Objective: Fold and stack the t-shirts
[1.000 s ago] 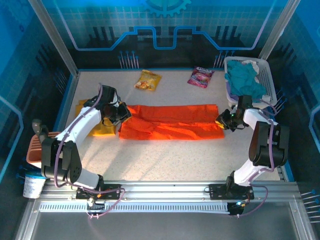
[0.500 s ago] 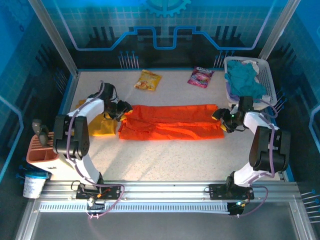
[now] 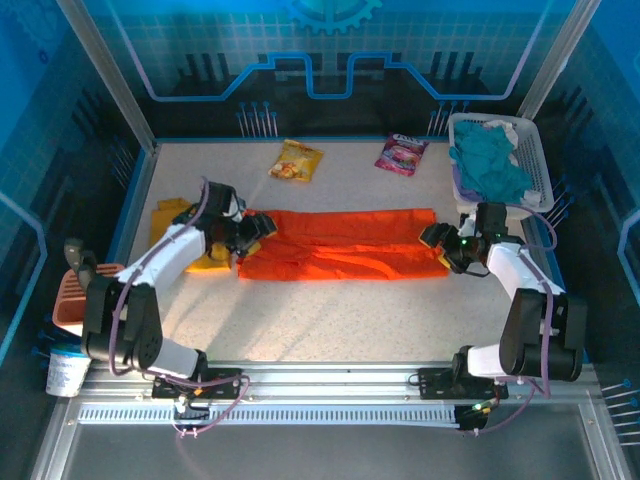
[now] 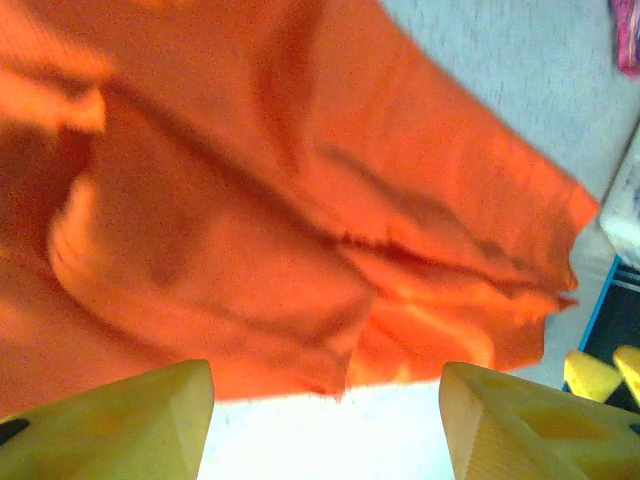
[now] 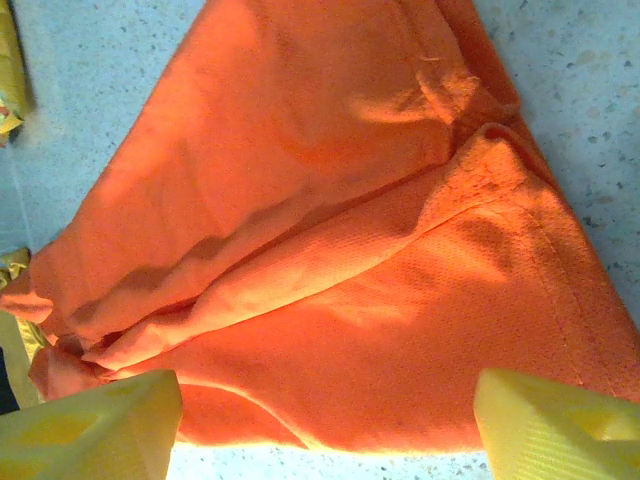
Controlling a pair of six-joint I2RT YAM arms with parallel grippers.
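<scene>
The bright orange t-shirt (image 3: 340,245) lies across the middle of the table as a long, wrinkled strip. The mustard yellow t-shirt (image 3: 176,214) lies at its left end, partly under my left arm. My left gripper (image 3: 256,228) is at the orange shirt's left end. In the left wrist view it (image 4: 325,430) is open, with the orange shirt (image 4: 250,200) just beyond the fingertips. My right gripper (image 3: 437,240) is at the strip's right end. It (image 5: 325,440) is open, low over the orange shirt's (image 5: 330,260) edge, with nothing held.
A white basket (image 3: 535,150) holding teal cloth (image 3: 488,160) stands at the back right, close to my right arm. A yellow snack packet (image 3: 296,160) and a pink one (image 3: 402,153) lie at the back. A brown holder (image 3: 72,295) and a cup (image 3: 68,372) sit off the left edge.
The left arm has swung its elbow back outward and its gripper has shifted slightly right onto the shirt's left end. The right gripper has opened wider at the shirt's right end.
</scene>
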